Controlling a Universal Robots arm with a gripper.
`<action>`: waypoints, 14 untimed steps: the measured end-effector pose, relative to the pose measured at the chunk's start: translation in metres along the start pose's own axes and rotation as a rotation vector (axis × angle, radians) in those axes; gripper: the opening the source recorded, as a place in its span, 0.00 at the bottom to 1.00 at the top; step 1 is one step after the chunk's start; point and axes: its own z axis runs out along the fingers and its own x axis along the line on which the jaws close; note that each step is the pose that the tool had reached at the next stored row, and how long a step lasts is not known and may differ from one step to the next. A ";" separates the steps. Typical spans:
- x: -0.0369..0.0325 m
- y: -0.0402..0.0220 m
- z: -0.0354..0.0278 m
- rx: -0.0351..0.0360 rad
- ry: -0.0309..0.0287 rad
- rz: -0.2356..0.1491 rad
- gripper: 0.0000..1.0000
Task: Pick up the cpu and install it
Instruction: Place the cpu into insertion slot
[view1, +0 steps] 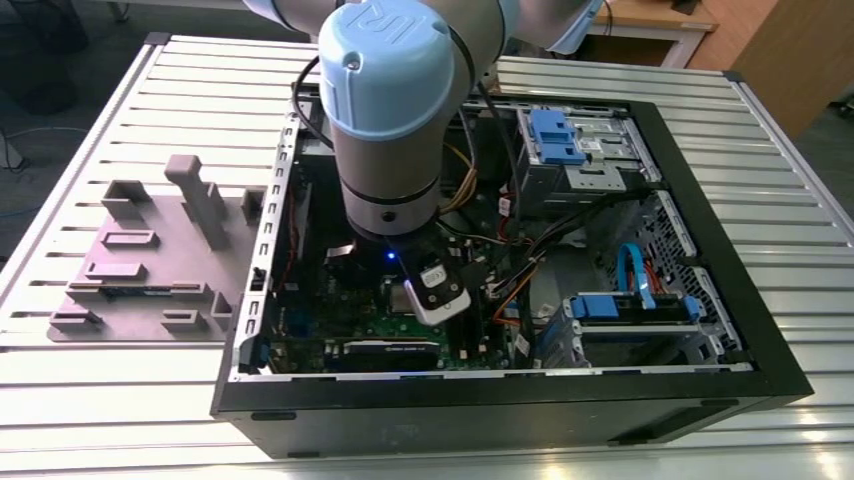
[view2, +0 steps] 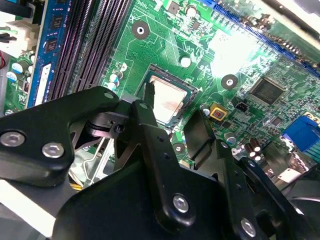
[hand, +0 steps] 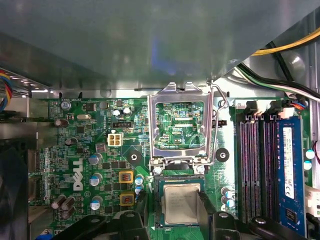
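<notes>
The gripper (view2: 172, 111) sits low inside the case (view1: 507, 395), right over the socket (hand: 161, 200) on the board (hand: 75, 150). The cpu (hand: 182, 202) lies in the socket, silvery top up. In both wrist views it looks flat and square to the frame, though 1 edge is covered, so that is a guess. The claw does not grip the cpu: its fingers stand part open. The load plate (hand: 151, 130) stands open beyond the socket and its lever (hand: 216, 130) is up, so nothing clamps the cpu.

I see 3 risks:
- If a corner rides on the socket wall, any downward push could bend pins beneath.
- If the claw clenches on the cpu, a tilted lift could drag it askew or out.
- A sideways slip could strike the open plate or the small capacitors (hand: 139, 179) just beside the socket.
</notes>
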 end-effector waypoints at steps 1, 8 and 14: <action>0.0001 0.0000 -0.0001 0.0002 0.0004 0.000 0.50; 0.0000 0.0000 0.0001 0.0000 0.0000 0.000 0.26; -0.0003 0.0003 -0.0036 -0.0008 -0.0005 0.000 0.26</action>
